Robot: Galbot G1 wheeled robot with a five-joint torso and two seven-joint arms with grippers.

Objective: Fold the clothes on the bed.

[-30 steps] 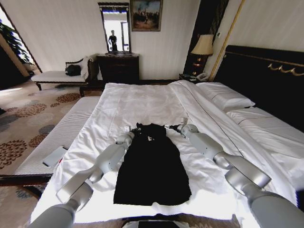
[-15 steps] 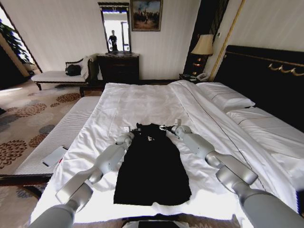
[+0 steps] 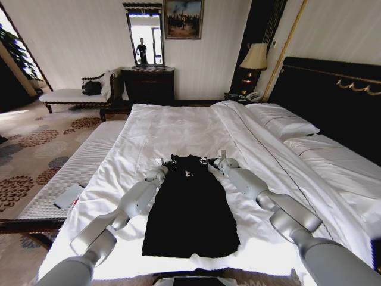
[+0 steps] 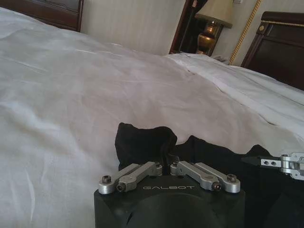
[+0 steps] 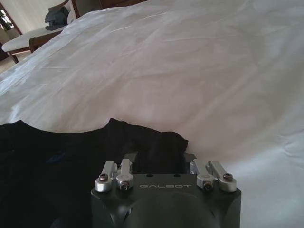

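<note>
1. Head-view coverage is taking in the whole bed (image 3: 178, 128), where the black T-shirt (image 3: 190, 205) is lying lengthwise on the white duvet (image 3: 172, 131), near the closest long side and roughly midway across.
2. Both arms are being held out over the bed, the left claw (image 3: 159, 168) at the shirt's far left corner and the right claw (image 3: 215, 161) at its far right corner.
3. Left wrist detail is being added: the left claw (image 4: 166, 167) is closed on a bunched fold of the T-shirt (image 4: 147, 142), and the right claw's (image 4: 285, 164) metal links are being seen just beside it over the black cloth.
4. Right wrist detail is being added: the right claw (image 5: 159, 159) is resting on the edge of the T-shirt (image 5: 71, 161); it is about half open and closing.
5. T-shirt fabric is looking soft and dark, spread out flat and broad, its far edge rumpled and raised at both corners.
</note>
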